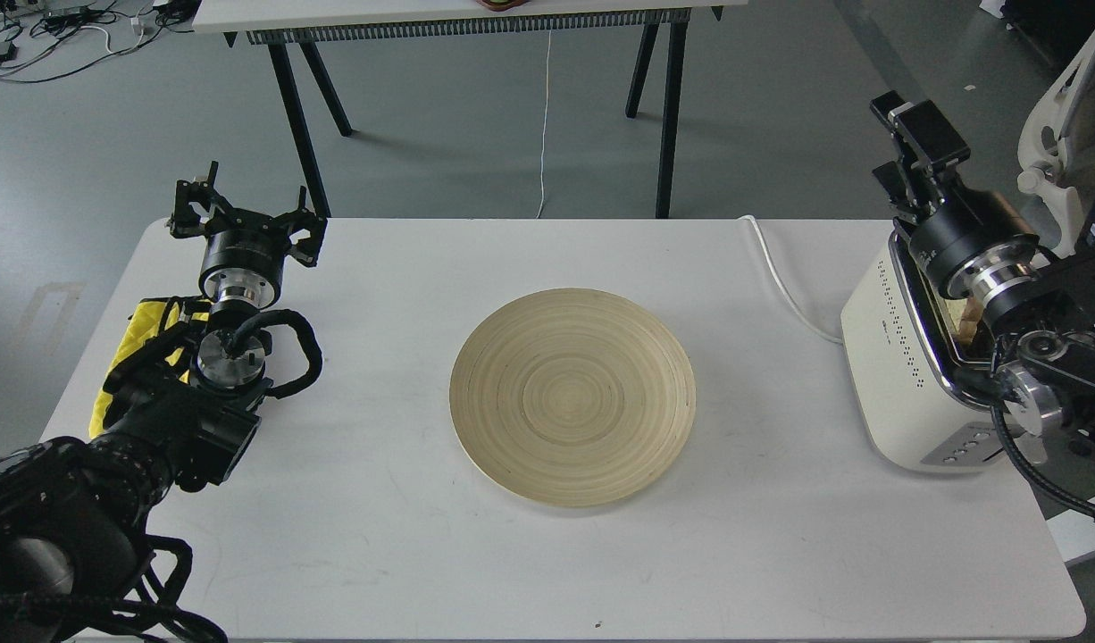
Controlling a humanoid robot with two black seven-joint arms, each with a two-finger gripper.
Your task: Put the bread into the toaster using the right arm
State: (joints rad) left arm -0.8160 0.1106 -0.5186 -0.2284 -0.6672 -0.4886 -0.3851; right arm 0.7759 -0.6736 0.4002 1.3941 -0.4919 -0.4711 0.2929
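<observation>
The cream-white toaster (pixel 887 357) stands at the table's right edge. A sliver of pale tan bread (pixel 965 314) shows in its top slot, mostly hidden behind my right wrist. My right gripper (pixel 898 143) is raised above the toaster's far end, pointing up and away, with its fingers apart and nothing between them. My left gripper (pixel 244 214) rests at the table's far left, open and empty.
A round wooden plate (pixel 572 396) lies bare at the table's middle. The toaster's white cord (pixel 780 277) runs over the back edge. A yellow cloth (pixel 141 335) lies under my left arm. Another table (pixel 458 18) stands behind.
</observation>
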